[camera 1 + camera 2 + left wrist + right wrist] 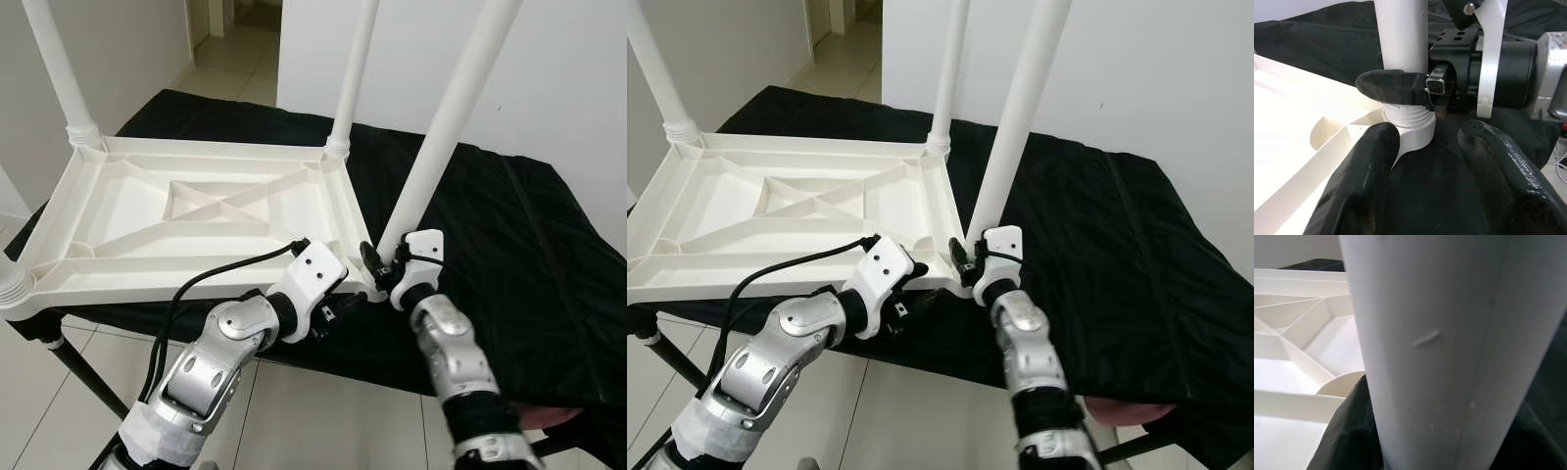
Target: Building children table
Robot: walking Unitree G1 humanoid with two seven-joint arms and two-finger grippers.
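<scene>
**Leg at the near right corner socket, held by the right pincer**

Tabletop (196,211) of the children's table lies upside down, ribs up, on a black-draped table (519,255), reaching from that table's left edge to about its middle. Two white legs already stand in the far corner sockets. A third stands in the near left one. The fourth leg (446,127) has its threaded foot at the near right corner socket (1413,129), close to the table's near edge.

Its long axis is about plumb: it rises upright from the socket, like the other legs. The coming move, as I judge it, turns on screwing the upright leg into the socket so the thread can seat.

The right pincer (377,259) is clamped on the leg just above the thread, one finger (1391,85) wrapped across the tube. The left pincer (1425,166) sits just beside the same corner on the near side, its two fingers spread wide and holding nothing, pointing at the socket. Both arms are about equally near.
</scene>
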